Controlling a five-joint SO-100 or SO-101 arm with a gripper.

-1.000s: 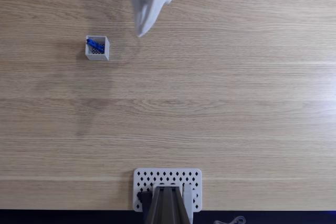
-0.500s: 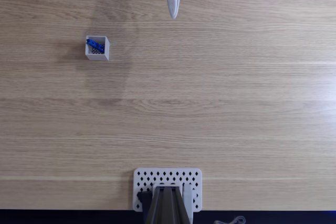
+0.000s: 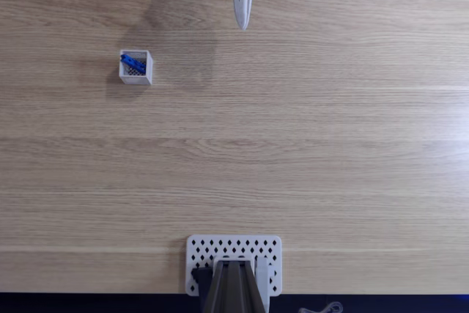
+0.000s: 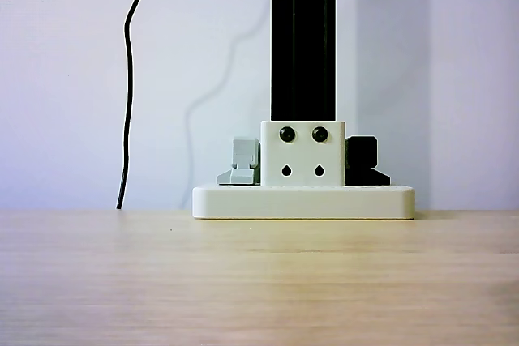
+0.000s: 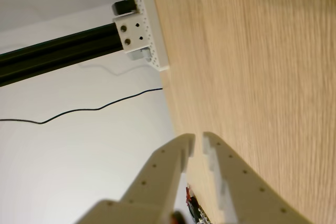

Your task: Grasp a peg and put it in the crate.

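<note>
The pincer (image 3: pixel 242 26), nearly closed and empty, points down-frame above the table (image 3: pixel 308 144), the crate (image 3: pixel 136 67) holding the peg (image 3: pixel 133 62) well left of it.

Bright, even light; sharp fixed view.
Soft shadows on the tabletop (image 3: pixel 330 152), mild glare at its right edge; the wrist view's hand (image 5: pixel 198 145) slightly blurred.

- table (image 3: pixel 330 144): pale wood grain, smooth, slight sheen
- crate (image 3: pixel 146 77): white plastic-looking, matt, thin walls, dark mesh floor
- peg (image 3: pixel 133 62): bright blue, plastic-looking
- gripper (image 5: pixel 198 148): white matt plastic, small holes along the fingers
- plate (image 3: pixel 201 247): white matt plastic, perforated
- post (image 4: pixel 302 38): black, metal-looking, grooved
- cable (image 4: pixel 128 79): thin black
</note>
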